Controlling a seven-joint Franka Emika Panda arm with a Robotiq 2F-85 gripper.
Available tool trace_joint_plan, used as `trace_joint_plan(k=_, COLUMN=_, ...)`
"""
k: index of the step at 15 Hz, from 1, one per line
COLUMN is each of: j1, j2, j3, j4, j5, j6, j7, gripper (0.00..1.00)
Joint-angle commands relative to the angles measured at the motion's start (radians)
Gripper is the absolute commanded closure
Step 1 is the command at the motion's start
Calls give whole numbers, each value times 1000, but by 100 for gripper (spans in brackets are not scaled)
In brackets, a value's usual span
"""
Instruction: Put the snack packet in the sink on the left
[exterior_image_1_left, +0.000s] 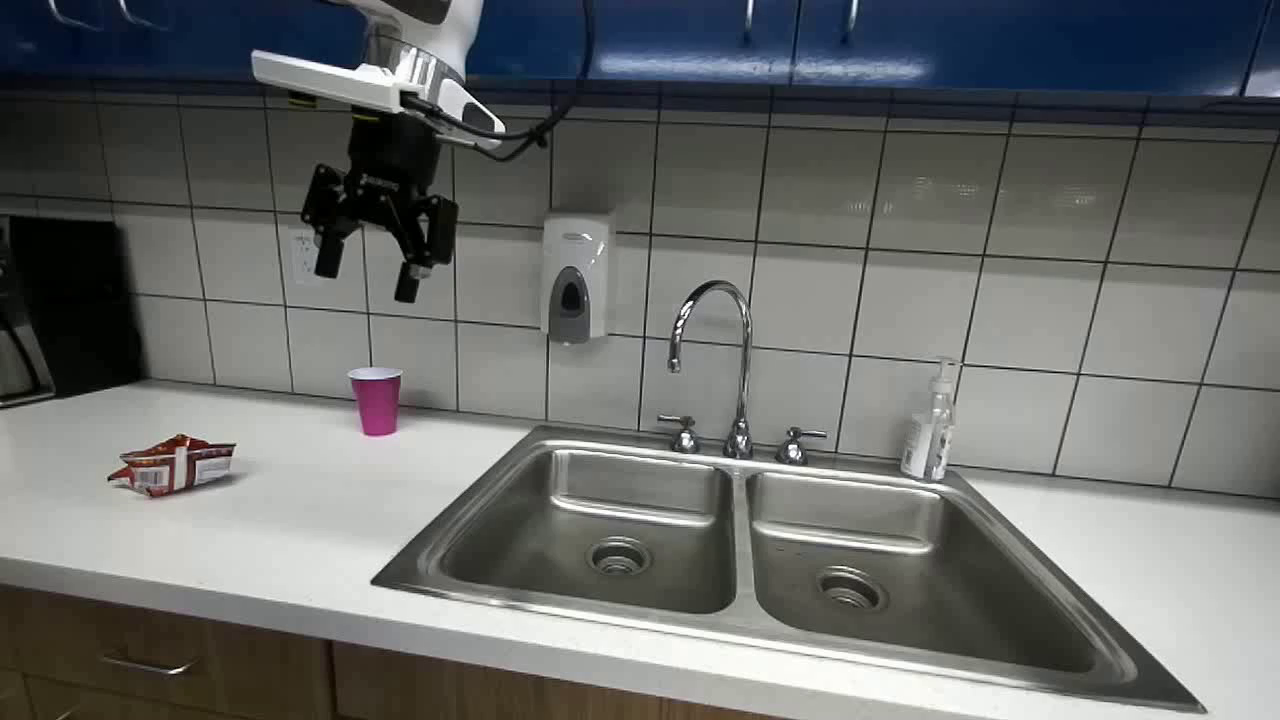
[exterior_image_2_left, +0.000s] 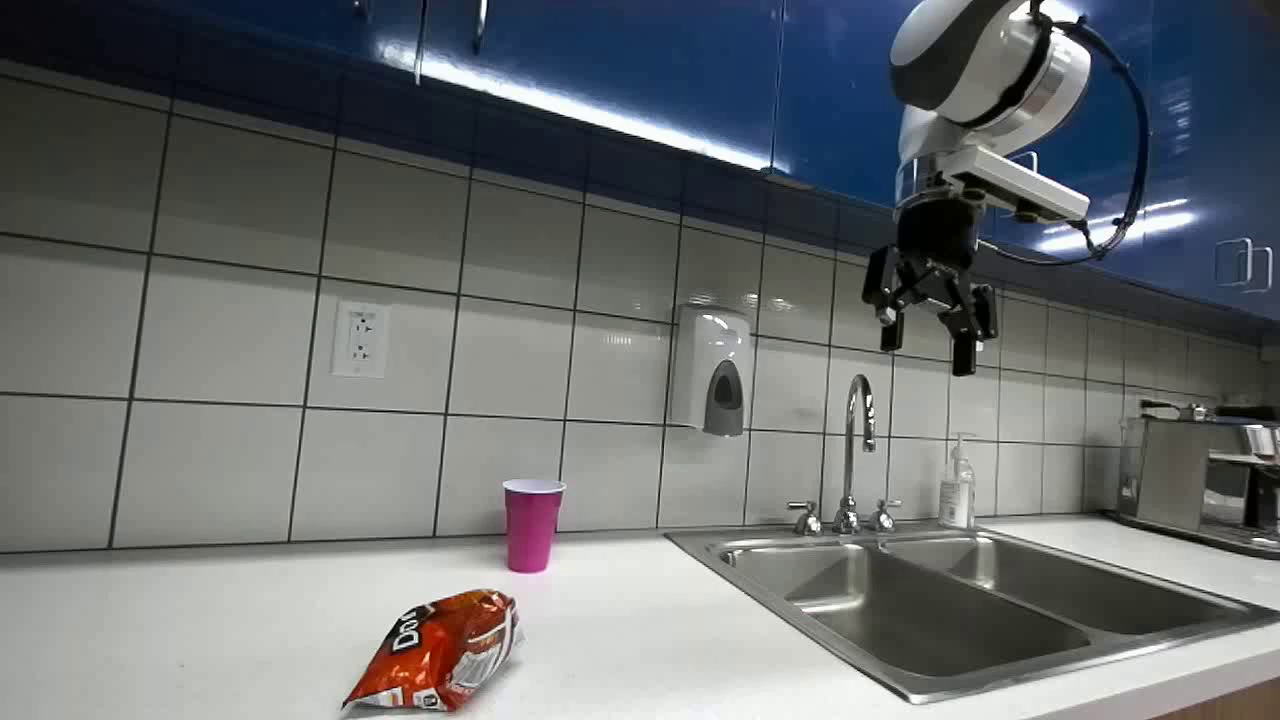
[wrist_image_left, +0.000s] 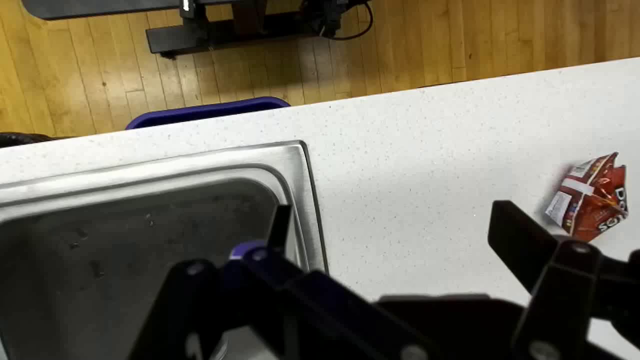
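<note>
The snack packet is a crumpled red bag lying on the white counter, left of the sink in both exterior views. In the wrist view the packet lies at the right edge, beyond the right finger. The steel sink has two basins; the left basin is nearest the packet and also shows in an exterior view. Part of its rim shows in the wrist view. My gripper is open and empty, high above the counter, apart from the packet; it shows in both other views.
A pink cup stands near the tiled wall behind the packet. A tall faucet rises behind the sink, with a soap bottle at its back right. A dispenser hangs on the wall. Blue cabinets hang above.
</note>
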Motion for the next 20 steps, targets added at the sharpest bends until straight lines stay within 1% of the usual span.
trace_joint_plan(k=1, j1=-26, j2=3, j3=22, j4=2, j5=7, j6=-3, j7=-7, gripper=0)
trace_joint_plan(k=15, j1=-26, j2=3, j3=22, j4=2, j5=7, j6=-3, j7=-7, gripper=0)
trace_joint_plan(k=20, j1=12, j2=5, j3=35, j4=-5, j5=18, j6=2, j7=-147, gripper=0)
